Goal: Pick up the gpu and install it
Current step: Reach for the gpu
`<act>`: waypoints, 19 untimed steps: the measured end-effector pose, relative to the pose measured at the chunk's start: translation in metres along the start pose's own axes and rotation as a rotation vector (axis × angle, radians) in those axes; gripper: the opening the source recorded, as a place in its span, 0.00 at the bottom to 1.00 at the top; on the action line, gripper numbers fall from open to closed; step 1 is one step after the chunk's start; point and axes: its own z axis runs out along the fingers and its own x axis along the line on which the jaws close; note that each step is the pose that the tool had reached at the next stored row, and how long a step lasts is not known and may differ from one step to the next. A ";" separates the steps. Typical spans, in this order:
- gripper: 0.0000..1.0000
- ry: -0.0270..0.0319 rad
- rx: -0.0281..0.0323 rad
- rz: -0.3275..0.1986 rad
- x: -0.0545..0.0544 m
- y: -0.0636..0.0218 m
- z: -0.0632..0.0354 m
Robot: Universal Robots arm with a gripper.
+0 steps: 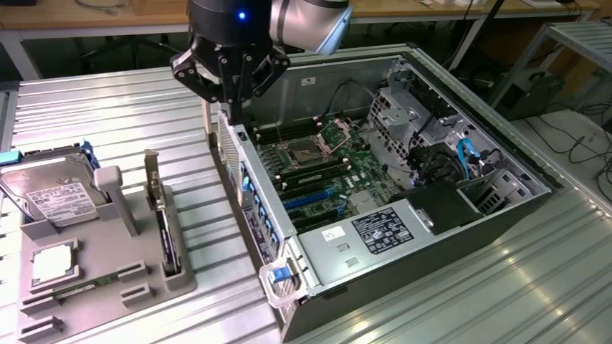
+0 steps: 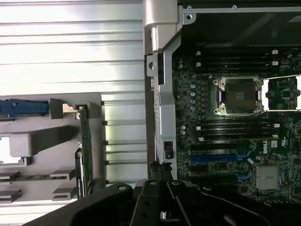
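Exterior view: gripper hung over the rear wall of the open case, on the side nearest the holder. We noted the jaws together, with nothing seen between them.

The gpu stood on edge in a slot along the side of the grey holder nearest the case, bracket end up and towards the back of the table. It was well apart from the gripper and not yet picked up. A hard drive leaned in the holder at the exterior view's left.

Wrist view: we saw the gripper above the case's rear edge. The gpu showed edge-on as a thin green strip in the holder. The motherboard lay exposed in the case, its socket open. We could not make out any card in the blue slots.
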 end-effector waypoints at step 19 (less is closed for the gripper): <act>0.11 0.0004 -0.0003 -0.011 0.025 -0.0073 -0.0006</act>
